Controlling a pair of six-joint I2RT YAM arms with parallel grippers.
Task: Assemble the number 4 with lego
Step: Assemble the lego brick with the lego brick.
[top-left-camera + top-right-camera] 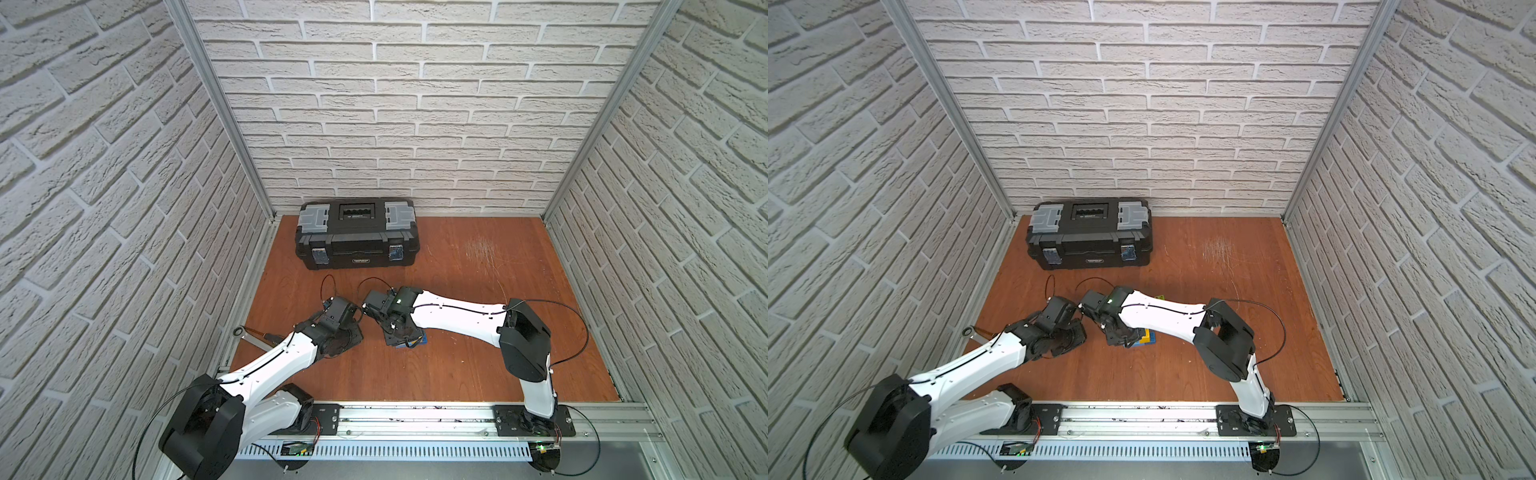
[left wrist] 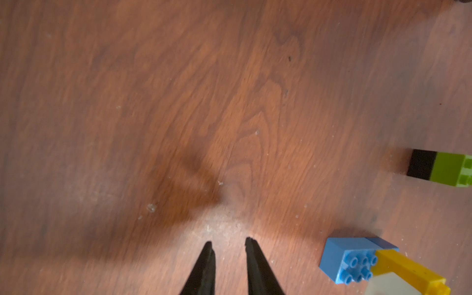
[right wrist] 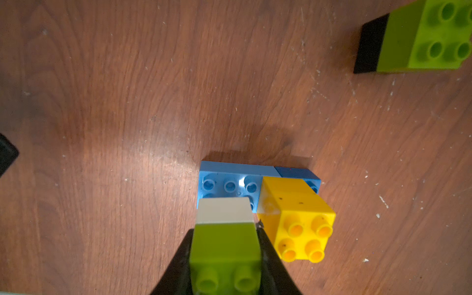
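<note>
Pinched in the right claw [image 3: 224,228], the green-white upright [image 3: 224,212] could have been seated askew, since the blue crossbar [image 3: 229,169] was not braced by the slightly spread, empty left claw [image 2: 228,242].

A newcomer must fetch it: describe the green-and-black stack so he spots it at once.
From the black toolbox, come forward to the blue-based build gripped by the right gripper. The stack sits apart from it on the table, the only piece with a black brick.
</note>
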